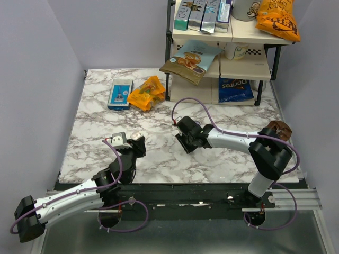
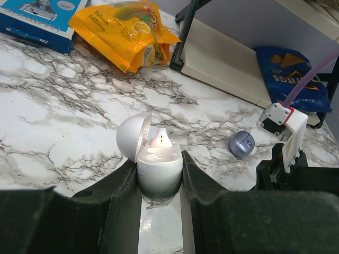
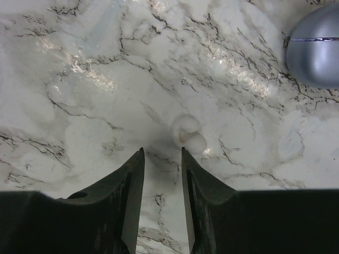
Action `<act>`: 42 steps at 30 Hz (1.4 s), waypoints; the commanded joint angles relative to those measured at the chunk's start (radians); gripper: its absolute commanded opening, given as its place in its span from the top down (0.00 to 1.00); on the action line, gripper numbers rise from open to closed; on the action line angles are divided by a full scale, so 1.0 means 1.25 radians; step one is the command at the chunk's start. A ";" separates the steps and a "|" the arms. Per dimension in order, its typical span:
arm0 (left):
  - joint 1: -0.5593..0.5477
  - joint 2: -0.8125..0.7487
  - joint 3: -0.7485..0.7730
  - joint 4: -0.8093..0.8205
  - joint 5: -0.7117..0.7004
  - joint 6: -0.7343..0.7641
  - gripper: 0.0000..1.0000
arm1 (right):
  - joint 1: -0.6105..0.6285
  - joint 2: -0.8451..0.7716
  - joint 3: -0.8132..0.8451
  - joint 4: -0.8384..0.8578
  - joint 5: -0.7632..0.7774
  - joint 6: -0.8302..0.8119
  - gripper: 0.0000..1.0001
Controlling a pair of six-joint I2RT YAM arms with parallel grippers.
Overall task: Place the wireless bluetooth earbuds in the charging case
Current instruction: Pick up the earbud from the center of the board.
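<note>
The left gripper (image 2: 159,161) is clamped on the open charging case (image 2: 159,172), whose base shows between the fingers. One earbud (image 2: 160,140) sits inside, with only its tip visible. The right gripper (image 3: 161,153) stands partly open and empty, just short of the second earbud (image 3: 186,132) lying on the marble table (image 3: 79,79). A round grey-blue object (image 3: 315,50) is cut off at the frame edge.

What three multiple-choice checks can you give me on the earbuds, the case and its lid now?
1. Where is the loose earbud? A in the charging case; B on the table ahead of the right tool; C nowhere in view.
2. Earbuds seen inside the case? A none; B one; C two.
3. The lid is: A open; B shut; C detached.
B: it lies on marble just before that tool. B: one seated earbud shows in the cradle. A: the lid stands hinged back.
</note>
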 commanded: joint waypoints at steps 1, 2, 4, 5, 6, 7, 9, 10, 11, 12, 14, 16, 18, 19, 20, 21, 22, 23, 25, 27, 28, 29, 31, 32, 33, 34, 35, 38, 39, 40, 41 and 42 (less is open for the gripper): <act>-0.005 0.001 -0.012 0.003 -0.004 -0.005 1.00 | 0.001 0.020 0.018 0.015 0.024 -0.003 0.57; -0.005 0.002 -0.012 0.003 -0.004 -0.005 1.00 | 0.001 0.022 0.019 0.015 0.024 -0.003 0.57; -0.005 0.001 -0.014 0.003 -0.004 -0.005 1.00 | 0.001 0.023 0.020 0.018 0.027 -0.004 0.57; -0.004 0.001 -0.013 0.003 -0.004 -0.005 1.00 | 0.003 0.021 0.020 0.016 0.029 -0.004 0.57; -0.004 0.001 -0.013 0.003 -0.004 -0.005 1.00 | 0.003 0.020 0.020 0.016 0.027 -0.004 0.57; -0.004 0.000 -0.013 0.003 -0.004 -0.004 1.00 | 0.001 0.015 0.019 0.018 0.024 -0.003 0.57; -0.005 -0.002 -0.014 0.003 -0.004 -0.004 1.00 | 0.001 -0.001 0.017 0.019 0.020 -0.002 0.57; -0.005 0.001 -0.014 0.004 -0.004 -0.004 1.00 | 0.003 -0.005 0.018 0.019 0.019 -0.002 0.57; -0.005 0.002 -0.015 0.006 -0.005 -0.004 1.00 | 0.001 -0.007 0.018 0.018 0.019 -0.003 0.56; -0.005 0.002 -0.015 0.007 -0.004 -0.004 1.00 | 0.001 -0.013 0.017 0.016 0.016 -0.002 0.56; -0.004 0.008 -0.015 0.012 -0.004 -0.004 1.00 | 0.001 -0.015 0.019 0.016 0.020 -0.002 0.55; -0.005 0.012 -0.014 0.014 -0.002 -0.004 1.00 | 0.001 -0.013 0.020 0.014 0.019 -0.003 0.55; -0.005 0.012 -0.013 0.014 0.000 -0.004 1.00 | 0.003 -0.015 0.022 0.011 0.014 0.000 0.55; -0.005 0.011 -0.012 0.011 0.000 -0.004 1.00 | 0.003 -0.021 0.022 0.010 0.013 0.001 0.55; -0.005 0.009 -0.013 0.008 -0.002 -0.004 1.00 | 0.001 -0.024 0.020 0.010 0.011 0.002 0.55; -0.005 0.009 -0.013 0.008 -0.003 -0.004 1.00 | 0.001 -0.027 0.019 0.010 0.014 0.001 0.55; -0.005 0.008 -0.014 0.009 -0.003 -0.004 1.00 | 0.001 -0.032 0.020 0.009 0.019 0.001 0.54; -0.006 0.008 -0.014 0.011 -0.004 -0.002 1.00 | 0.001 -0.034 0.022 0.009 0.020 0.000 0.54; -0.006 0.012 -0.013 0.012 -0.003 -0.001 1.00 | 0.001 -0.038 0.024 0.003 0.019 0.000 0.54; -0.006 0.015 -0.012 0.012 -0.002 -0.001 1.00 | 0.003 -0.045 0.025 0.002 0.015 0.001 0.54; -0.006 0.019 -0.012 0.017 -0.002 -0.001 1.00 | 0.001 -0.048 0.025 0.000 0.015 0.001 0.54; -0.006 0.020 -0.012 0.018 -0.002 0.000 1.00 | 0.003 -0.047 0.027 -0.001 0.015 0.001 0.53; -0.006 0.024 -0.010 0.022 0.000 0.001 1.00 | 0.001 -0.042 0.028 -0.001 0.020 -0.003 0.53; -0.006 0.025 -0.010 0.022 0.000 0.001 1.00 | 0.003 -0.038 0.029 -0.001 0.021 -0.003 0.53; -0.006 0.025 -0.010 0.023 0.001 0.004 1.00 | 0.003 -0.030 0.030 -0.001 0.021 -0.003 0.53; -0.006 0.024 -0.010 0.022 0.002 0.005 1.00 | 0.001 -0.027 0.030 0.000 0.020 -0.003 0.53; -0.006 0.023 -0.009 0.022 0.001 0.005 1.00 | 0.003 -0.022 0.031 0.003 0.016 -0.003 0.53; -0.006 0.018 -0.012 0.018 0.001 0.006 1.00 | 0.001 -0.007 0.034 0.005 0.019 -0.003 0.53; -0.006 0.017 -0.012 0.017 0.000 0.006 1.00 | 0.001 -0.005 0.034 0.006 0.020 -0.004 0.52; -0.006 0.013 -0.013 0.016 0.000 0.006 1.00 | 0.001 0.001 0.036 0.006 0.020 -0.004 0.52; -0.005 0.013 -0.013 0.014 -0.002 0.005 1.00 | 0.003 0.004 0.036 0.008 0.018 -0.005 0.52; -0.006 0.012 -0.014 0.013 -0.002 0.006 1.00 | 0.003 0.007 0.038 0.006 0.016 -0.004 0.52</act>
